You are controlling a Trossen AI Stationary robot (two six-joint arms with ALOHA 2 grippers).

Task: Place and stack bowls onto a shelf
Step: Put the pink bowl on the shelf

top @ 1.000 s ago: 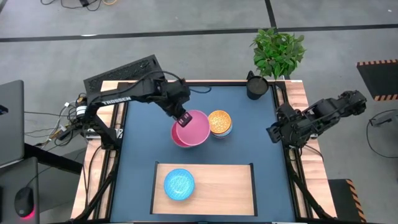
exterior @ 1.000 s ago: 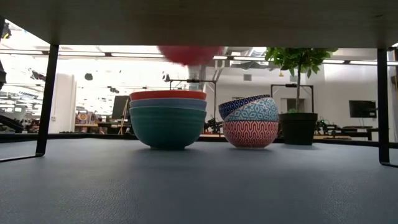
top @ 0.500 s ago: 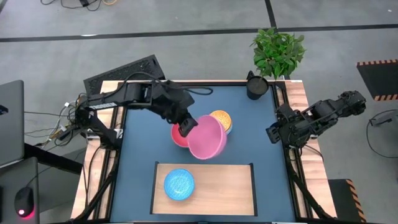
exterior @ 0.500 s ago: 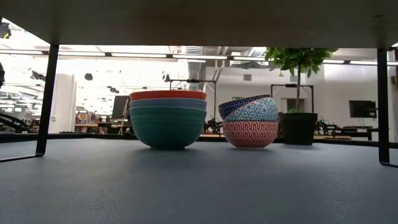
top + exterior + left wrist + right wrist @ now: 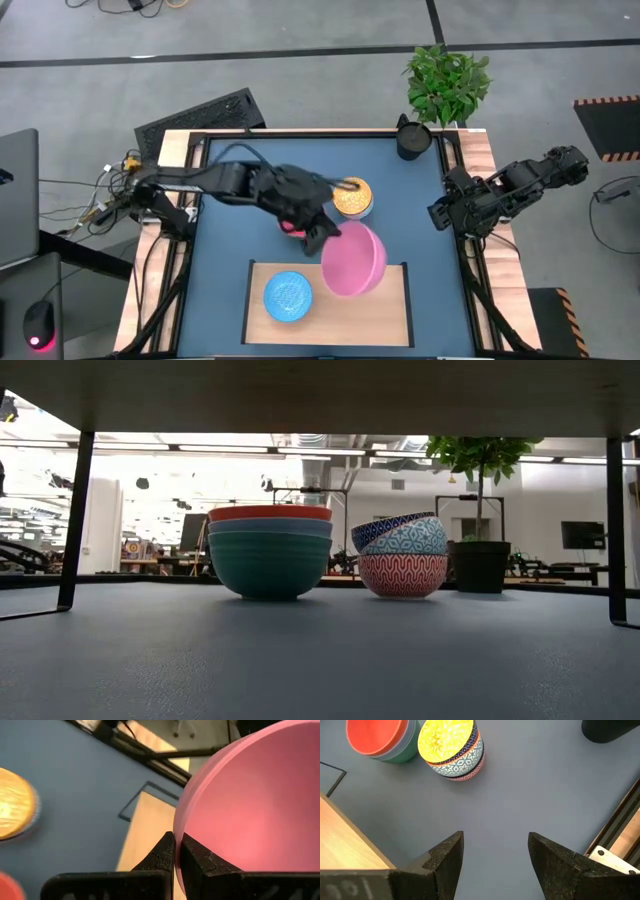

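Note:
My left gripper [image 5: 322,238] is shut on a plain pink bowl [image 5: 353,260], which hangs over the far edge of the pale wooden shelf [image 5: 380,310]. A patterned light-blue bowl [image 5: 288,296] stands on the shelf's left half. Behind it on the blue tabletop, the red-topped stack of wide bowls [image 5: 270,550] rests on its green bottom bowl. Beside that stands the stack of small patterned bowls [image 5: 352,197]. My right gripper [image 5: 437,215] waits open at the table's right edge, nothing between its fingers [image 5: 445,857]. My left gripper pinches the pink bowl's rim [image 5: 176,827] with one finger inside [image 5: 200,862] and one outside the wall. The fingers come slanting down from the table's far left. The bowl is lifted clear and tilted, its inside still showing from above.
A potted plant [image 5: 447,82] stands at the far right corner. The shelf's right half [image 5: 385,325] is bare wood. Black frame rails [image 5: 455,170] run along the table's sides.
My left gripper has carried the pink bowl from above the red-topped stack toward the table's near edge and somewhat to the right, rising out of the low view, until it hangs over the shelf's far edge. The bowl has tipped further on the way.

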